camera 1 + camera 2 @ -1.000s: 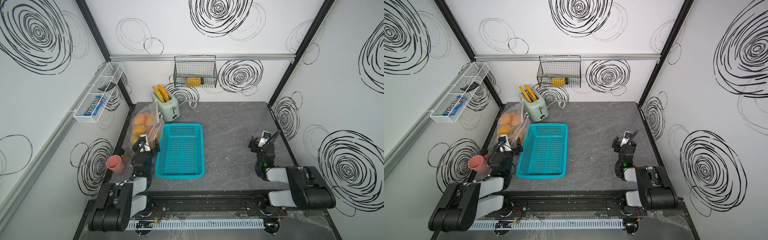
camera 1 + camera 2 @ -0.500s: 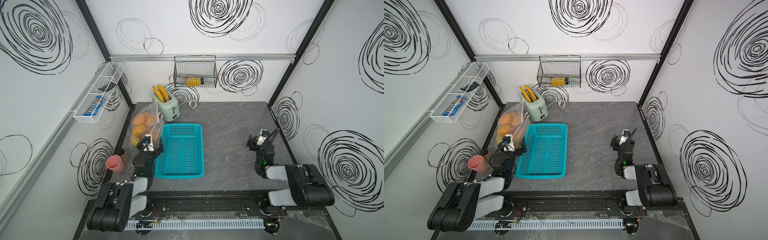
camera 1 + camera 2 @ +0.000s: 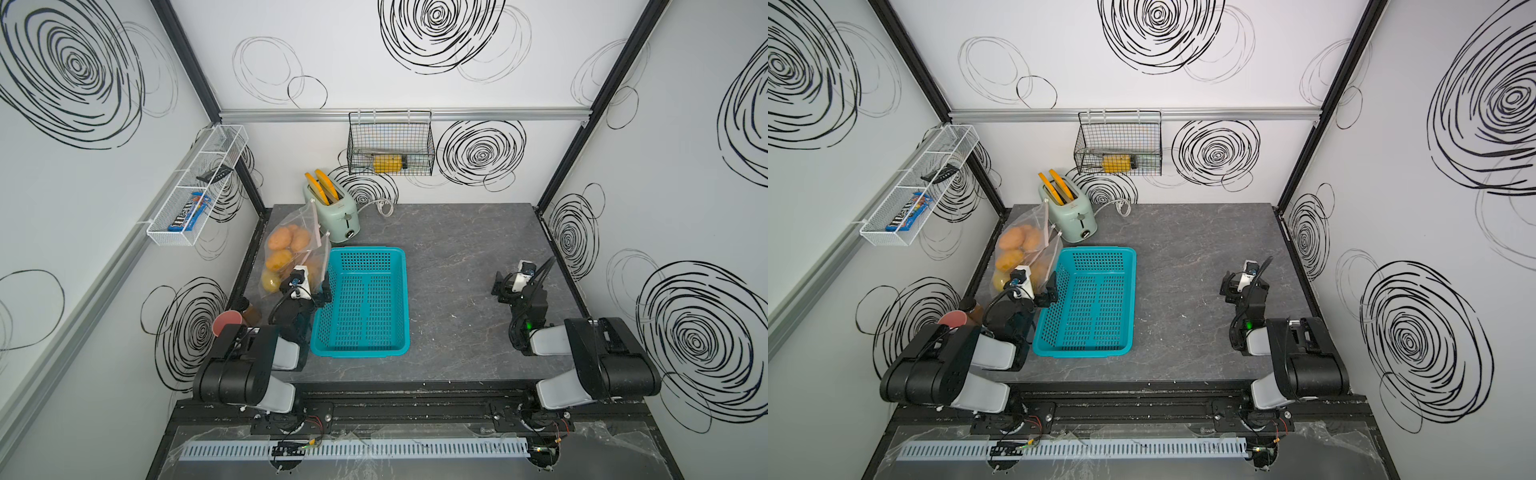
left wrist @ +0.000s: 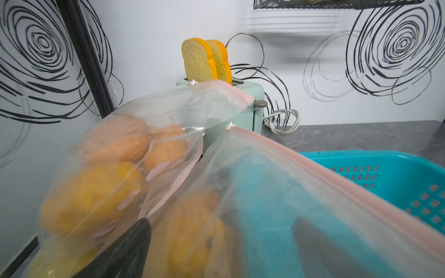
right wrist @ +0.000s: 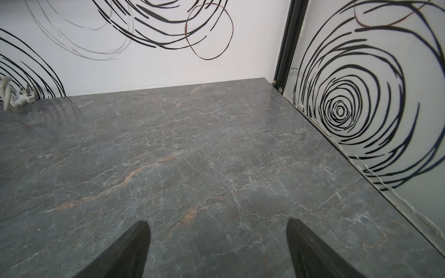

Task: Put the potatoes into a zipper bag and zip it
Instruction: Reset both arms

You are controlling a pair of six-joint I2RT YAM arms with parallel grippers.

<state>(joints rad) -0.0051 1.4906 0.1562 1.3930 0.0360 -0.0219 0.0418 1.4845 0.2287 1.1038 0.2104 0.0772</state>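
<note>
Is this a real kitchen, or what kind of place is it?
Probably a pretend kitchen for testing robots: a toaster with toast slices stands on a stone-look counter, but white panels with drawn swirls wall it in, and a left arm and right arm sit at the front.

One zipper bag point(image 4: 183, 106) is counted; at least five potatoes point(image 3: 279, 260) inside; two toast slices point(image 3: 322, 189); one toaster point(image 3: 338, 218); three baskets point(image 3: 357, 350); one cup point(image 3: 226, 322).
</note>
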